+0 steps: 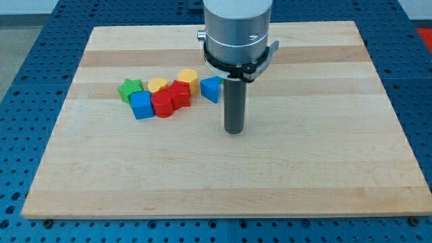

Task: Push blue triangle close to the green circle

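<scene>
The blue triangle (210,88) lies on the wooden board (304,169), at the right end of a cluster of blocks left of centre. My tip (233,131) rests on the board just below and to the right of the blue triangle, a short gap away from it. No green circle shows in the view; the green blocks are a green star (130,88) at the cluster's left end and one partly hidden behind the blue triangle. The arm's grey body (237,30) covers part of the board's top middle.
Between the star and the triangle sit a blue cube (142,105), a red cylinder (163,104), a red block (179,94) and two yellow blocks (157,85) (188,79), packed close together. A blue perforated table surrounds the board.
</scene>
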